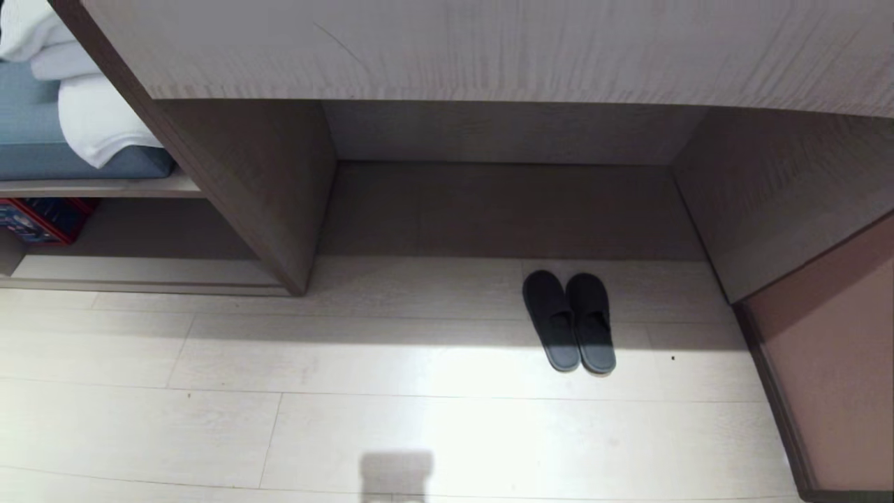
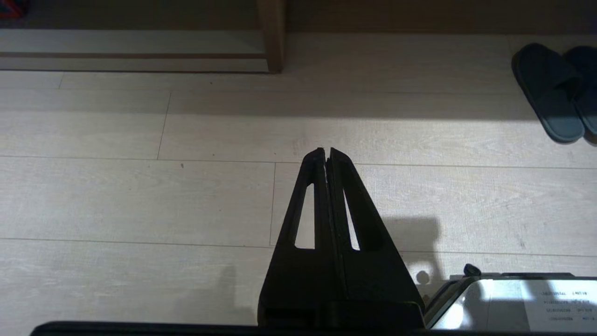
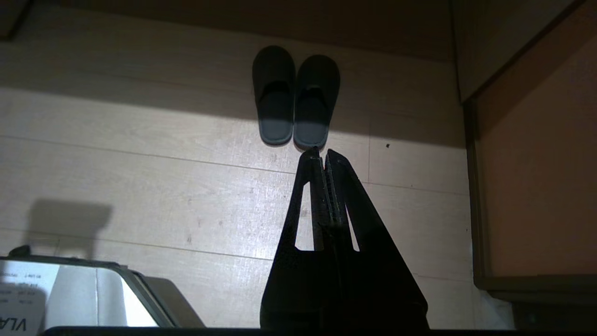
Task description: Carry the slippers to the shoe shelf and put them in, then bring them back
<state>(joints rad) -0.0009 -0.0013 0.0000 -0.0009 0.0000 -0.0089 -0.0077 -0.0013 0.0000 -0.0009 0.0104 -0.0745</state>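
Observation:
The slippers point(image 1: 569, 321) are a dark grey pair lying side by side on the pale floor, toes toward the desk recess; they also show in the left wrist view point(image 2: 555, 88) and the right wrist view point(image 3: 295, 95). The shoe shelf point(image 1: 140, 271) is the low cubby at the left, its pale base board point(image 2: 130, 46) just above the floor. Neither arm is in the head view. My left gripper point(image 2: 326, 150) hangs shut over bare floor, well left of the slippers. My right gripper point(image 3: 322, 151) is shut and empty, its tips just short of the slippers' heels.
A long desk top point(image 1: 489, 49) overhangs a deep recess behind the slippers. At the left a bench holds a blue cushion point(image 1: 70, 161) and white towels point(image 1: 98, 119), with a red box point(image 1: 42, 218) beneath. A brown panel point(image 1: 831, 349) closes the right side. My base point(image 2: 513, 303) shows low.

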